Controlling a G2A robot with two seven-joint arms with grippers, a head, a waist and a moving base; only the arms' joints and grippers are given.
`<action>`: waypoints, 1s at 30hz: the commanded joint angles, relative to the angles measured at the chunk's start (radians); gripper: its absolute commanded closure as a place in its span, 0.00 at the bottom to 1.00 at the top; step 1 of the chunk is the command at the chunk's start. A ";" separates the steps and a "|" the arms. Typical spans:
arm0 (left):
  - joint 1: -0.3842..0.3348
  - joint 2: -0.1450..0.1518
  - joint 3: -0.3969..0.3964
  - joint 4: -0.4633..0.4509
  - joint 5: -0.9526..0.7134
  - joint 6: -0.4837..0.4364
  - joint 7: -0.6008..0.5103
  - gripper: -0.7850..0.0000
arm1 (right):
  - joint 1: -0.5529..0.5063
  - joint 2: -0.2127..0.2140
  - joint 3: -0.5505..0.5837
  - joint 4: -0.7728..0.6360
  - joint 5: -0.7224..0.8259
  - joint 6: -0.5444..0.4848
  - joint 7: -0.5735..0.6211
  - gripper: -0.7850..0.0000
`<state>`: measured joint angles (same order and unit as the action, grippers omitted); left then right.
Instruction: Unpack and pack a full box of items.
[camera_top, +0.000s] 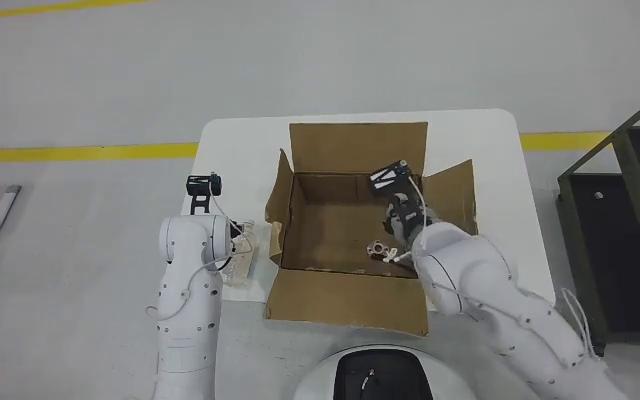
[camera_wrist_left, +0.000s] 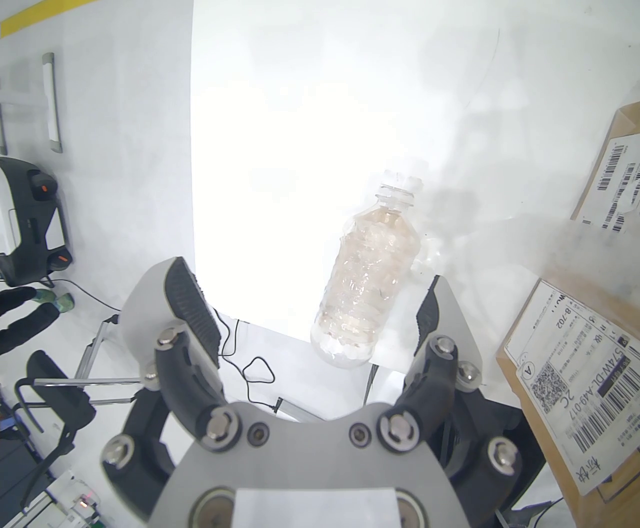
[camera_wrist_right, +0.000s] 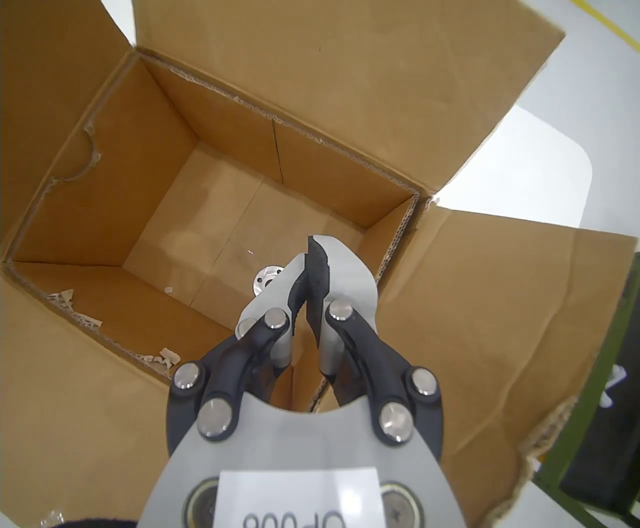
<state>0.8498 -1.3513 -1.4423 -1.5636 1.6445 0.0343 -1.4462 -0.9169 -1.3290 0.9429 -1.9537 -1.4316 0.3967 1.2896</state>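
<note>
An open cardboard box (camera_top: 355, 145) is sitting in the middle of a white bench (camera_top: 240, 150), its 4 flaps folding outward. The right gripper (camera_wrist_right: 311, 250) is hanging inside the box, close to 1 corner, with its fingers pressing together. A small silvery metal part (camera_wrist_right: 264, 281) is peeking out just beside the fingertips. It is partly hidden behind 1 finger, but it is not being pinched. The left gripper (camera_wrist_left: 309, 277) is hovering over the bench by the box's left side, its fingers spreading wide. A clear plastic bottle (camera_wrist_left: 367, 295) with a white cap is lying on the bench just beyond those fingers, touching neither, its base near the bench's edge. White shipping labels (camera_wrist_left: 575, 370) with barcodes and a square code are showing on the box's outer wall, some cut off at the picture's edge. Glare is washing out the bench around the bottle.
</note>
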 joint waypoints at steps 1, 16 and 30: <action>0.000 0.000 0.000 0.000 0.000 0.000 0.000 0.00 | 0.051 -0.017 -0.057 0.065 -0.024 0.045 0.057 1.00; 0.000 0.000 0.000 0.000 0.000 0.000 0.000 0.00 | 0.098 -0.049 -0.100 0.152 0.004 0.072 0.062 1.00; 0.000 0.000 0.000 0.000 0.000 0.000 0.000 0.00 | 0.044 -0.053 -0.099 0.181 0.009 0.034 0.039 1.00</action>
<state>0.8498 -1.3513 -1.4423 -1.5636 1.6445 0.0343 -1.4462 -0.8708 -1.3810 0.8435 -1.7794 -1.4245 0.4318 1.3223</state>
